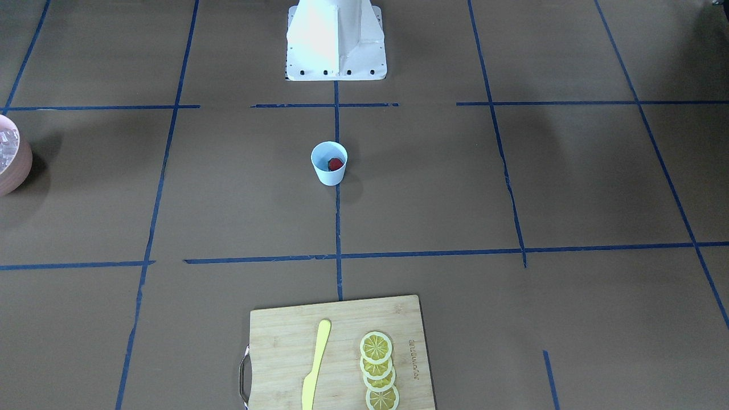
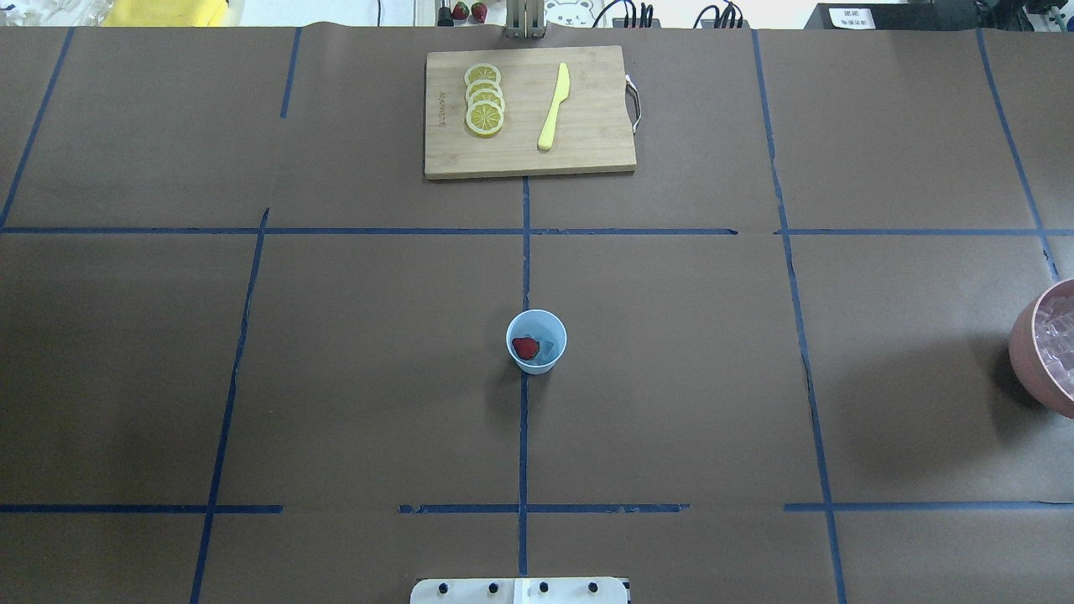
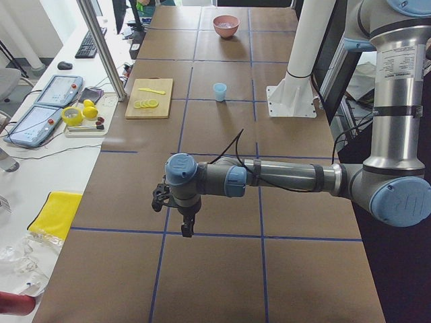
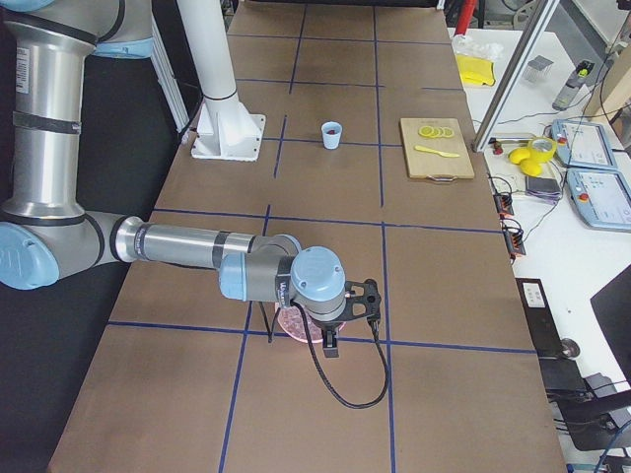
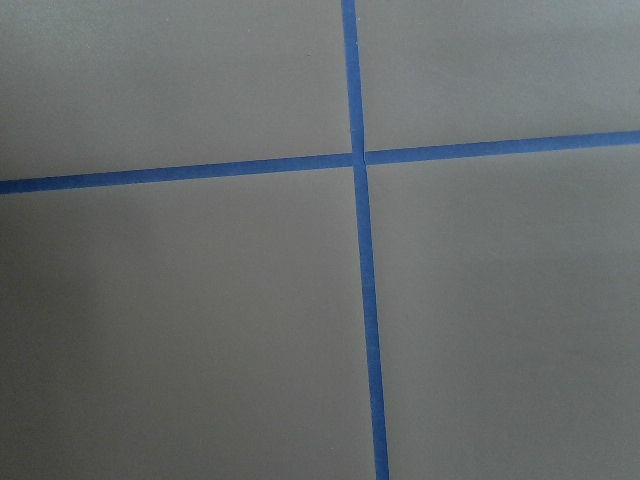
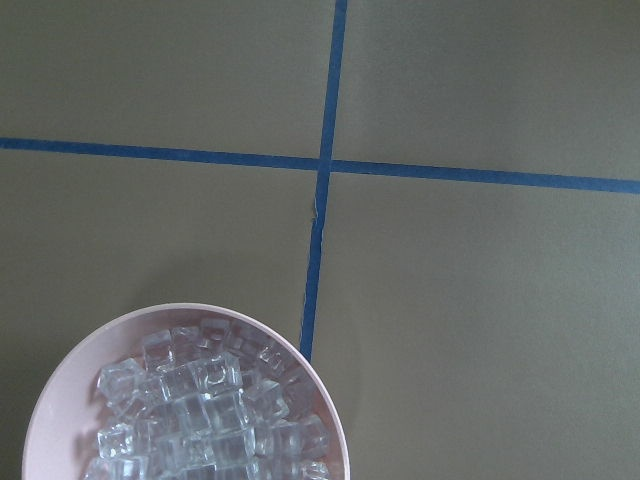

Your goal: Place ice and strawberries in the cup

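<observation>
Pale-blue cup (image 2: 537,321) stands mid-table, strawberry (image 2: 526,347) inside, probable ice (image 2: 550,346) at its 3 o'clock. You have left gripper (image 3: 186,229), right gripper (image 4: 330,345) parked at table ends, clearing cup; both empty, opening: cannot tell.

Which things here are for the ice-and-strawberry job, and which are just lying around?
For the job: cup, strawberry already inside it, ice piled in the bowl.
Just lying about: cutting board, lemon slices, knife.
</observation>
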